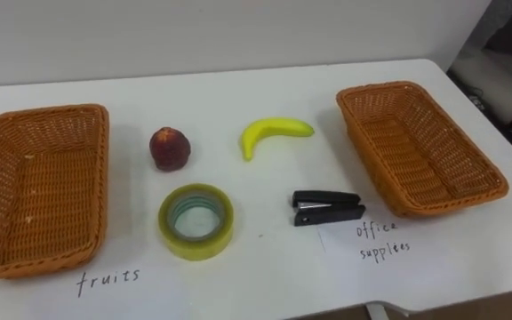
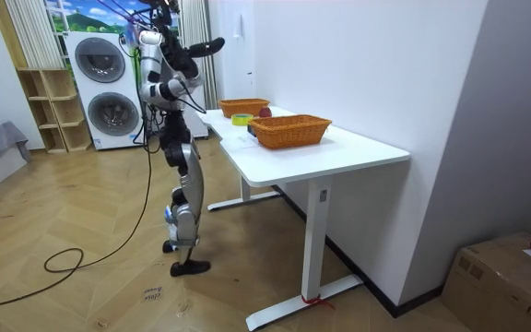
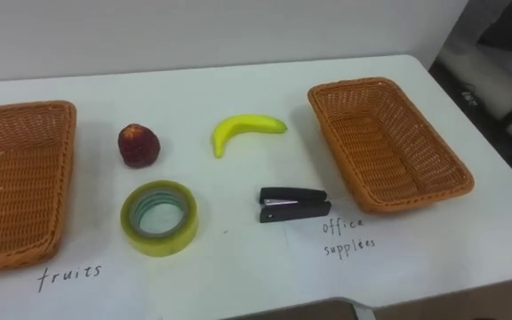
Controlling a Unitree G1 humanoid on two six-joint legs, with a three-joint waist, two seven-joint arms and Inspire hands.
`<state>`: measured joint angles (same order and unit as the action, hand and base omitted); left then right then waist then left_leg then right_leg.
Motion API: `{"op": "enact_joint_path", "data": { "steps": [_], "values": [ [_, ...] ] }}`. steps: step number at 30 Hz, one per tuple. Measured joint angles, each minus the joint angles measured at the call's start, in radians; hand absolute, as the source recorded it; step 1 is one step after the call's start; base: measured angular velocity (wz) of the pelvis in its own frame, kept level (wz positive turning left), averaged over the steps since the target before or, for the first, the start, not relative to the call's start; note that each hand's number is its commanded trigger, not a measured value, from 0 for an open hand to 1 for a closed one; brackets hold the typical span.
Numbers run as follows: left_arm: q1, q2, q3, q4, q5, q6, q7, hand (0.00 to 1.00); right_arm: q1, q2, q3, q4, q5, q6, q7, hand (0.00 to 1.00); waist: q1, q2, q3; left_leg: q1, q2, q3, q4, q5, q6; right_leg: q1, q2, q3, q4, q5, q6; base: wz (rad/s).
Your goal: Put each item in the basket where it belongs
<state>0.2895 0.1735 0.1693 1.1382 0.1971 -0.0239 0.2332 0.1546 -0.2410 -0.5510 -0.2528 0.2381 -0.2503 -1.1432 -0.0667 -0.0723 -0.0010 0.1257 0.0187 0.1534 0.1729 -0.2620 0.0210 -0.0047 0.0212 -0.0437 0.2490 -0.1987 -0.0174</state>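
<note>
- White table (image 1: pixel 265 276), smooth, with handwritten labels at its near edge.
- Nearest lie a glossy yellowish tape roll (image 1: pixel 196 221), flat, and a hard black stapler (image 1: pixel 327 208).
- Beyond them are a round, dull-red peach (image 1: pixel 169 148) and a curved banana (image 1: pixel 274 133).
- The woven left basket (image 1: pixel 38 191) and right basket (image 1: pixel 416 147) are empty, so sorting looks unstarted.
- In the room view the robot's hands (image 2: pixel 188 88) are too small to tell their state; next probably comes a reach and a firm grasp.

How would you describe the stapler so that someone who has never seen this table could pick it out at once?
On the white table, look to the wicker basket on the robot's right. Just left of its near corner lies the stapler. It is the one black thing there; its neighbours are a yellowish tape roll and a banana.
</note>
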Motion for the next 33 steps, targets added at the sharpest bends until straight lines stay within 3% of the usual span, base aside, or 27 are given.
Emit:
{"op": "enact_joint_path", "data": {
  "steps": [4,10,24,33],
  "values": [
    [0.010,0.001,0.000,0.000,0.015,0.004,-0.002,0.00,-0.014,0.000,0.000,-0.003,-0.026,0.000,-0.001,0.00,0.009,-0.014,-0.0008,0.001,0.000,-0.018,-0.001,0.000,0.000,0.012,-0.001,-0.016,-0.012,0.002,0.000,0.10],
    [0.007,0.001,0.001,0.000,0.053,0.004,-0.008,0.00,-0.060,0.000,0.003,-0.013,-0.165,0.000,0.018,0.00,0.023,-0.012,-0.0043,0.006,0.001,-0.025,-0.004,0.000,0.000,0.026,-0.002,-0.031,-0.014,0.003,0.000,0.06],
    [0.006,-0.003,-0.001,0.001,0.080,0.025,-0.032,0.00,-0.155,-0.004,0.083,-0.056,-0.173,0.004,0.166,0.00,0.045,-0.006,0.0018,0.007,0.002,-0.034,0.005,0.000,0.000,0.037,-0.006,-0.053,-0.015,0.005,-0.001,0.02],
    [0.006,-0.005,0.000,0.001,0.080,0.027,-0.051,0.00,-0.171,-0.013,0.133,-0.072,-0.209,0.005,0.209,0.00,0.052,-0.008,-0.0001,0.009,0.002,-0.034,0.006,0.000,0.000,0.041,-0.005,-0.054,-0.027,0.007,-0.001,0.00]
  ]
}}
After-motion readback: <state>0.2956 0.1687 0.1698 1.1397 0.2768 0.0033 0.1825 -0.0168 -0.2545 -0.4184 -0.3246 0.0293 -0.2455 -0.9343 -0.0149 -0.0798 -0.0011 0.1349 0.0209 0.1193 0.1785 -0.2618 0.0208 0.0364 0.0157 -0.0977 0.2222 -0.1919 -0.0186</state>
